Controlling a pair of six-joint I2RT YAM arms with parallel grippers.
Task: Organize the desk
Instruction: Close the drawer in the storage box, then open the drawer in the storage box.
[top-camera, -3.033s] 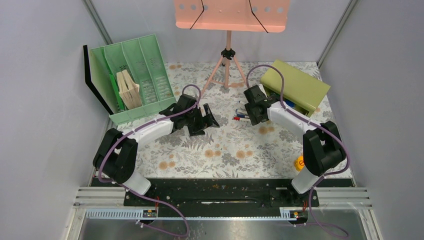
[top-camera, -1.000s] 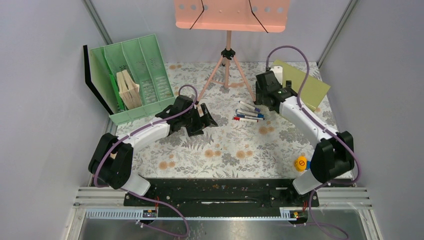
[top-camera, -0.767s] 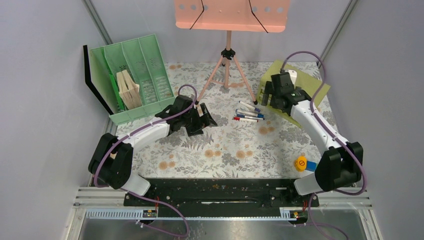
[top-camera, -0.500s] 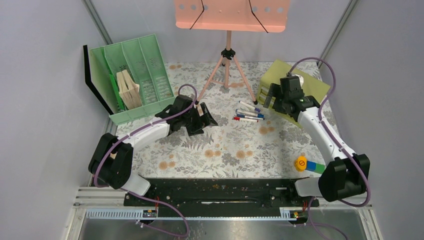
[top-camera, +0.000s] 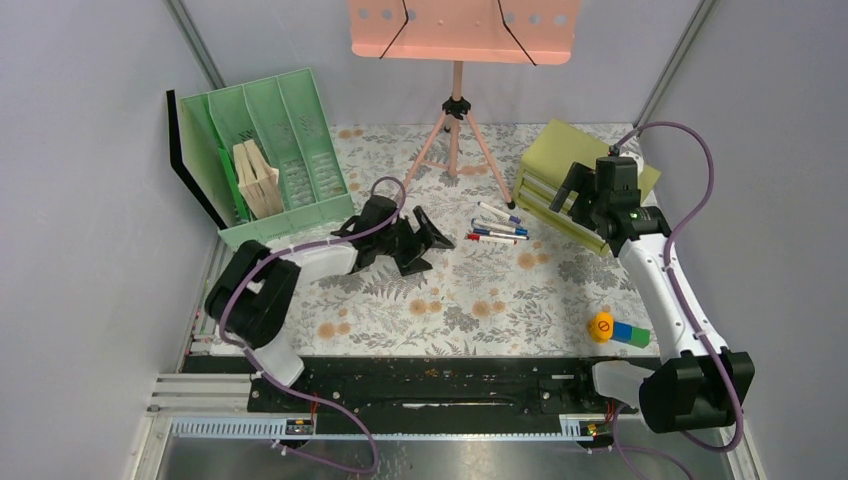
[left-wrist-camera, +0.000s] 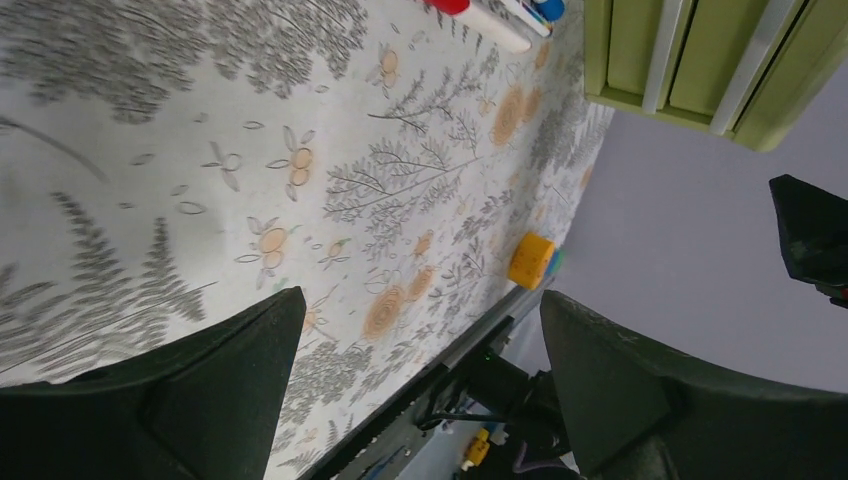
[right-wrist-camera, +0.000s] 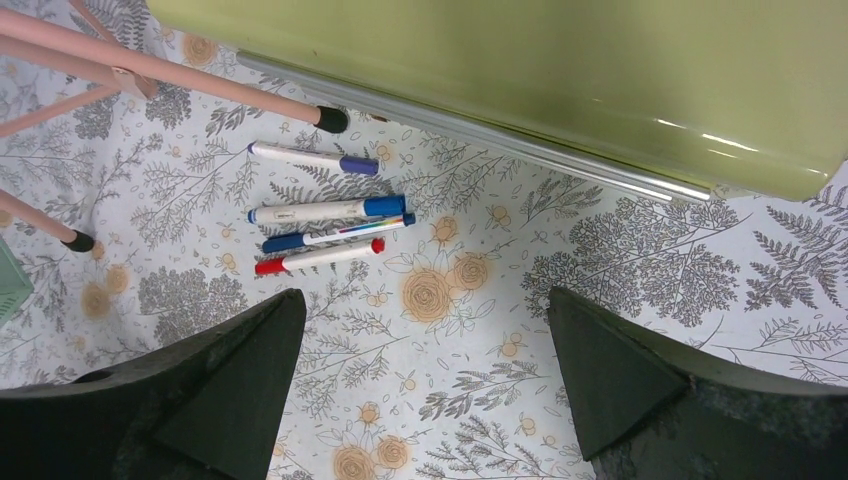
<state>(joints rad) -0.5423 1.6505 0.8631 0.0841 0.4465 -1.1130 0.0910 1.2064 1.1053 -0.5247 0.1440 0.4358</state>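
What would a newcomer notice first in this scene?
Most likely the pink music stand, standing at the far edge of the floral desk. Next come the mint-green file rack at the far left and the olive drawer box at the far right, with four markers lying between.

- left arm (top-camera: 300, 262): base sits at the near left. the upper link rises from it, and the white forearm runs low toward the far right. the wrist is rolled onto its side.
- left pincer (top-camera: 435, 252): points to the robot's right. the jaws stand wide apart with nothing between them. the fingers (left-wrist-camera: 200, 390) are black and wedge-shaped.
- right arm (top-camera: 665, 285): base sits at the near right. the elbow is bent and swung out to the near right, and the forearm runs back toward the drawer box.
- right pincer (top-camera: 583, 205): raised, aimed down and to the left. the jaws are spread wide and hold nothing. its fingers (right-wrist-camera: 200, 390) fill the lower corners of the wrist view.
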